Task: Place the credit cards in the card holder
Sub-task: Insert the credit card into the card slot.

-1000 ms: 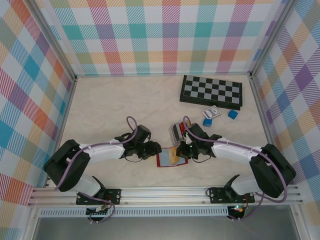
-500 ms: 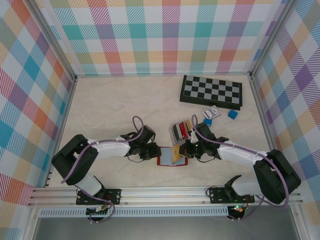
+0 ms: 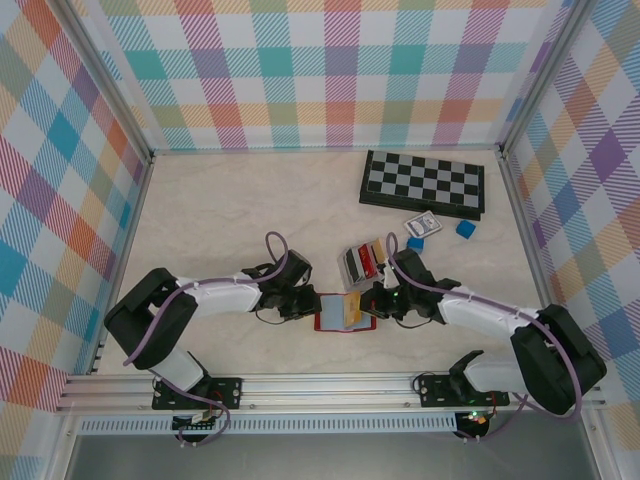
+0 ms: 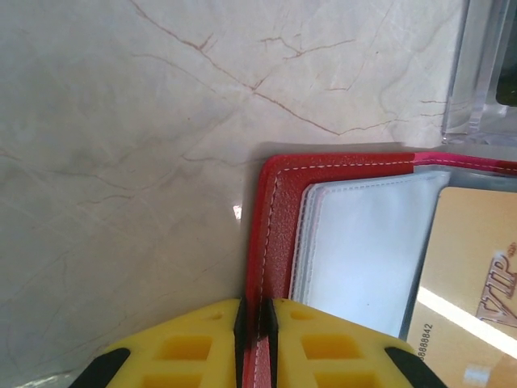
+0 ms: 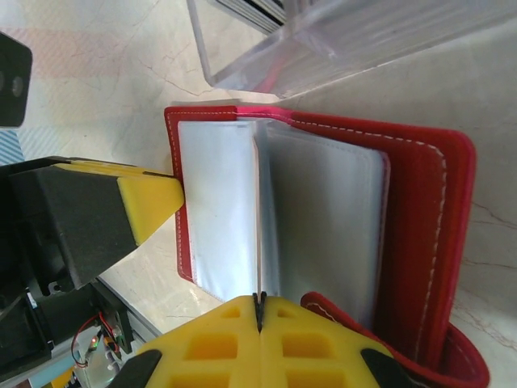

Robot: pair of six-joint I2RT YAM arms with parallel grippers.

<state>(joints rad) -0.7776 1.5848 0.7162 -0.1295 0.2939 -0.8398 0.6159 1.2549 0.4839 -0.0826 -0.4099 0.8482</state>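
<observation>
Nearest my bases, the card holder point(image 3: 335, 318) lies open and flat on the table point(image 3: 220, 220), between the two arms. My left gripper point(image 4: 254, 311) is pinched narrow on the red cover's edge at the holder's 9 o'clock side. My right gripper point(image 5: 260, 301), reaching in from 3 o'clock, is closed tight on a gold card, holding it on edge over the open sleeves. The gold card point(image 4: 472, 275) isn't seated in a sleeve yet.

I judge the holder light and floppy. The cover would bend and skate on the smooth tabletop unless the left pins it. The sleeves are thin, slick film that could crease or slip free, so I'd grip near the free edge, not the spine.

Just beyond, at 1 o'clock from the holder, the credit cards point(image 3: 365, 260) stand on edge in a clear rack point(image 3: 350, 270). They look stiff, thin and slippery, so I'd take one by its upper edge, across the faces. Farther out at 1 o'clock lies the chessboard point(image 3: 423, 182).
</observation>
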